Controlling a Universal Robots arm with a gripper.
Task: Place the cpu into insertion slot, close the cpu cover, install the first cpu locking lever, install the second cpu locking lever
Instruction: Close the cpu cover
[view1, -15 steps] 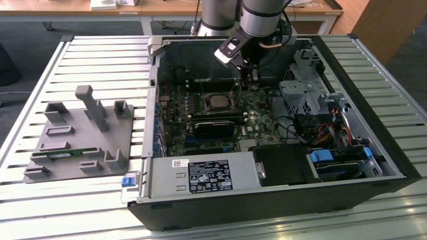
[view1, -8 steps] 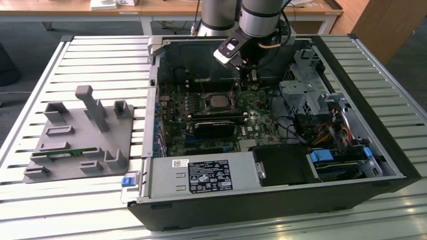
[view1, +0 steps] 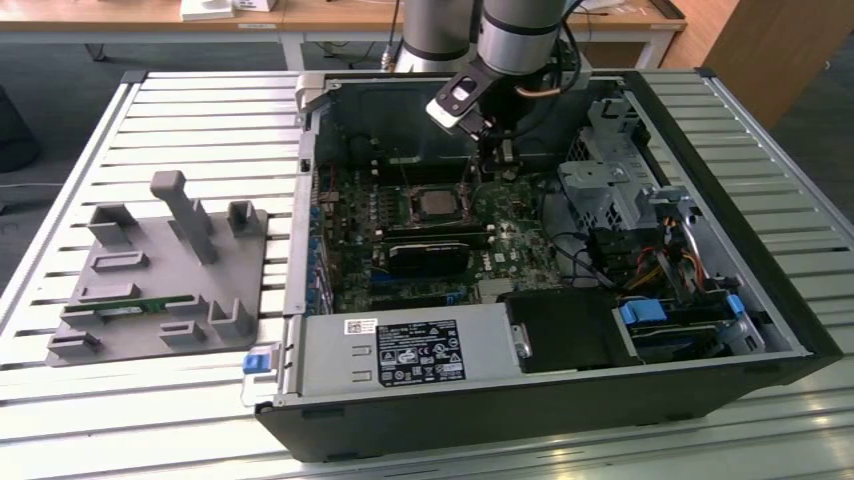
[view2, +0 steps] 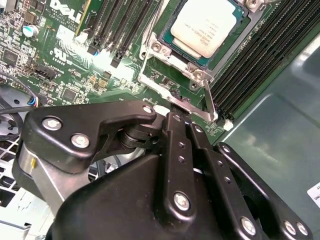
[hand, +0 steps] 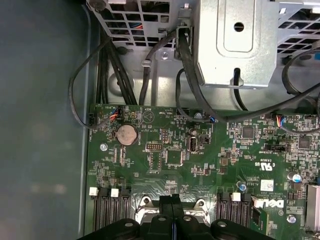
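Exterior view: we judge the cover-closing step is in hand.
From the exterior view's left: a white label (view1: 400, 352), its print left unread; the cpu (view1: 438, 203) seated in the insertion slot (view1: 408, 205); the gripper (view1: 497, 160) just beside. In the second wrist view, the cpu cover (view2: 175, 61) stands open, and the jaws are drawn together at its raised edge (view2: 155, 85). Closing it calls for a steady push.

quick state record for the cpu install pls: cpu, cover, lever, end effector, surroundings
cpu: seated in the insertion slot, metal face up
cpu cover: raised open, the cpu uncovered
locking lever: thin metal rod at the socket's corner; cannot tell if it is latched
end effector: shut, tip at the cover's edge beside that lever
surroundings: open computer case on a slatted table; grey fixture tray on the exterior view's left
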